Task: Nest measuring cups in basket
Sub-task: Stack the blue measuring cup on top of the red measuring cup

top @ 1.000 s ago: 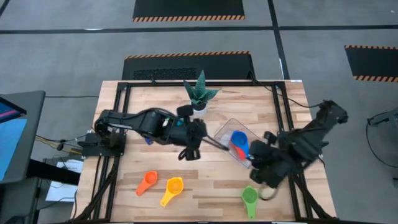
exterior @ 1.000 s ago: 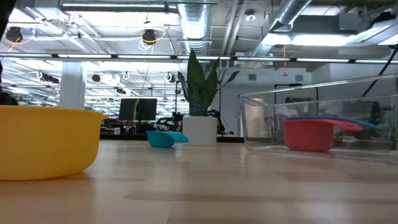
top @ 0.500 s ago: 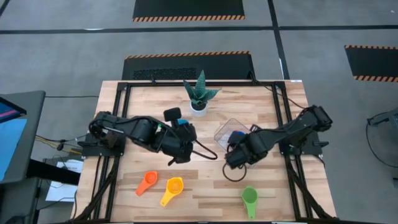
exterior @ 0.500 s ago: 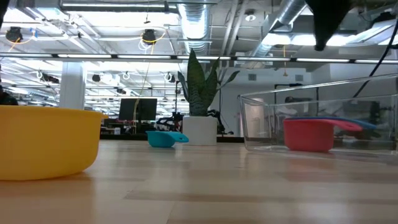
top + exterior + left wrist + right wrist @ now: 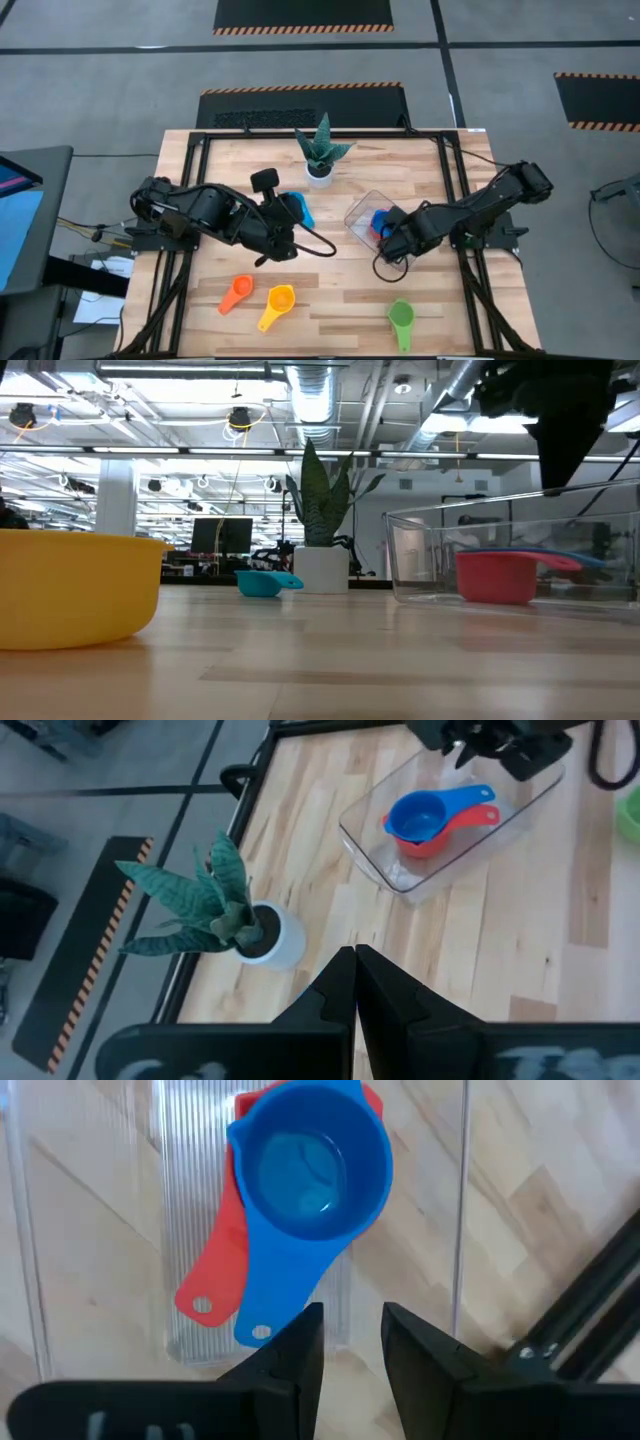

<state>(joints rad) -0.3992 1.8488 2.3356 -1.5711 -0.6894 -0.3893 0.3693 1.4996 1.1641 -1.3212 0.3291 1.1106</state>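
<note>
- While the clear basket (image 5: 372, 218) sits right of centre in the overhead picture, on the wooden worktop (image 5: 340, 290), it holds a blue cup (image 5: 308, 1162) nested on top of a red cup (image 5: 214, 1275), their handles side by side.
- The right end effector (image 5: 352, 1342) hangs just above the basket in the middle right of the overhead frame, its two dark fingers (image 5: 290, 1350) spread apart with nothing between them.
- The left end effector (image 5: 355, 982) is at centre left of the overhead frame, its fingers pressed together on nothing.
- A light blue cup (image 5: 298, 208) lies just beside the left arm, near the middle of the overhead frame; it appears to rest on the worktop, though the arm partly covers it.
- An orange cup (image 5: 236, 293) and a yellow cup (image 5: 279, 303) lie side by side at lower centre left of the overhead frame.
- A green cup (image 5: 401, 320) lies at lower right of centre, apart from the other two.
- A white pot with a spiky plant (image 5: 321, 150) stands at upper centre, above the basket and to its left.
- In the table-level picture the yellow cup fills the left edge, and the basket with the red cup shows at the right.
</note>
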